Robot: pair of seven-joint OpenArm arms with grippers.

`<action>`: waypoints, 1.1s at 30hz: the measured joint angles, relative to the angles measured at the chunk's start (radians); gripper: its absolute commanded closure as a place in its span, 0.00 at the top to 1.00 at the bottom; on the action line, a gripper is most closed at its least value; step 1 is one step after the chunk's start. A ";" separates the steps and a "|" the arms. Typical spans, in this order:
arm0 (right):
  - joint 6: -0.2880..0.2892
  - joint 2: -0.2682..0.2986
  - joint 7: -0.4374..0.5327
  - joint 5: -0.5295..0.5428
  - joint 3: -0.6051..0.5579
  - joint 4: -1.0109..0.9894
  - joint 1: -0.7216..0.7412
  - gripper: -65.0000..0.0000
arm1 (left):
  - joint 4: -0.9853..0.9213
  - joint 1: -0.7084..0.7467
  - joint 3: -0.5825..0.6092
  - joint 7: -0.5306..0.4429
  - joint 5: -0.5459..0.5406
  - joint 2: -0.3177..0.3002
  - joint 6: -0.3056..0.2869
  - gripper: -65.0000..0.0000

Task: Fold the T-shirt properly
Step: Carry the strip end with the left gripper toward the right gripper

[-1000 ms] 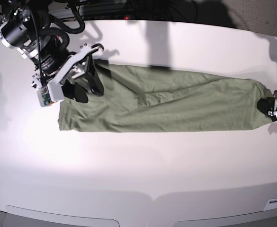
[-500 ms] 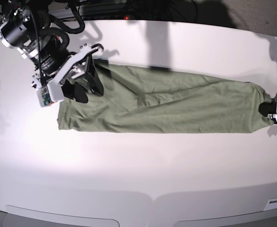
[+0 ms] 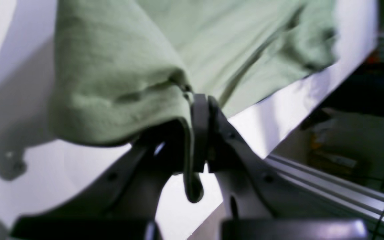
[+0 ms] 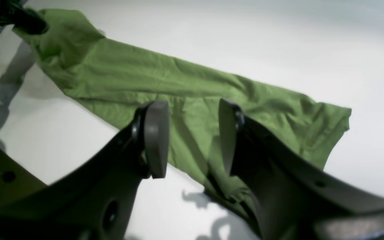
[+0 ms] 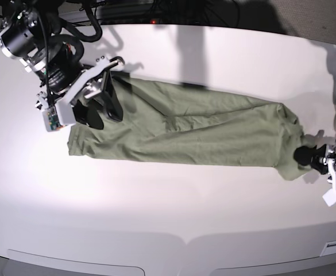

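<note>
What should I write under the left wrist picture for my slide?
Left gripper pinching the edge of a green T-shirt above the white table.

The sage-green T-shirt [image 5: 190,131] lies folded into a long wrinkled band across the counter [image 5: 168,207], one end bunched and lifted.

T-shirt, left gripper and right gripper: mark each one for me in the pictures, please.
T-shirt [image 5: 202,135]: base view, middle of the flat green cloth.
Left gripper [image 3: 200,110]: left wrist view, tips of the shut jaws pinching the shirt's end.
Right gripper [image 4: 193,133]: right wrist view, gap between the open jaws above the shirt.
</note>
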 measured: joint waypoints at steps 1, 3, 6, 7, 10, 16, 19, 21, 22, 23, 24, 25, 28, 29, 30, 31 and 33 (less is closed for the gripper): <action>0.000 0.000 -0.001 -0.009 0.000 0.000 0.009 0.39 | 0.002 0.000 0.000 0.000 0.001 0.005 0.000 0.00; 0.000 -0.006 0.000 -0.053 0.000 0.000 0.029 0.39 | 0.002 0.003 0.000 0.005 0.004 0.018 0.000 0.00; -0.012 -0.022 0.001 -0.090 0.000 0.000 0.050 0.39 | 0.002 0.018 0.000 0.000 0.003 0.056 0.000 0.00; -0.012 -0.022 0.000 -0.089 0.000 0.000 0.052 0.39 | 0.002 0.026 0.000 -0.002 0.001 0.074 0.000 0.00; -0.012 -0.022 0.000 -0.090 0.000 0.000 0.053 0.39 | 0.002 0.073 0.001 0.004 0.003 0.127 0.000 0.00; -0.012 -0.022 0.000 -0.090 0.000 0.000 0.058 0.39 | 0.002 0.090 0.001 -0.002 0.003 0.235 0.000 0.00; -0.012 -0.022 0.000 -0.094 0.000 0.000 0.058 0.39 | 0.002 0.092 0.001 0.006 0.005 0.283 0.000 0.00; -0.012 -0.022 0.000 -0.093 0.000 0.000 0.058 0.39 | 0.002 0.092 0.001 0.002 0.004 0.316 0.000 0.00; -0.012 -0.022 0.000 -0.093 0.000 0.000 0.058 0.39 | 0.002 0.092 0.001 0.003 0.004 0.332 0.000 0.00; -0.012 -0.022 0.000 -0.093 0.000 0.000 0.058 0.39 | 0.002 0.097 0.001 0.000 0.004 0.344 0.001 0.00; -0.012 -0.022 0.000 -0.093 0.000 0.000 0.058 0.39 | 0.002 0.103 0.001 -0.001 0.003 0.355 0.000 0.00; -0.012 -0.022 0.000 -0.093 0.000 0.000 0.057 0.39 | 0.002 0.114 0.001 0.001 0.004 0.366 0.000 0.00; -0.012 -0.022 0.000 -0.093 0.000 0.000 0.058 0.39 | 0.002 0.138 0.001 0.005 0.008 0.394 0.000 0.00; -0.012 -0.022 0.000 -0.093 0.000 0.000 0.058 0.39 | 0.002 0.140 0.001 0.005 0.009 0.403 0.000 0.00; -0.012 -0.022 0.000 -0.093 0.000 0.000 0.058 0.39 | 0.002 0.140 0.001 0.005 0.008 0.411 0.000 0.00; -0.012 -0.022 0.000 -0.093 0.000 0.000 0.058 0.39 | 0.002 0.139 0.001 0.004 0.008 0.418 0.000 0.00; -0.012 -0.022 0.000 -0.094 0.000 0.000 0.058 0.39 | 0.002 0.135 0.001 0.002 0.005 0.420 0.000 0.00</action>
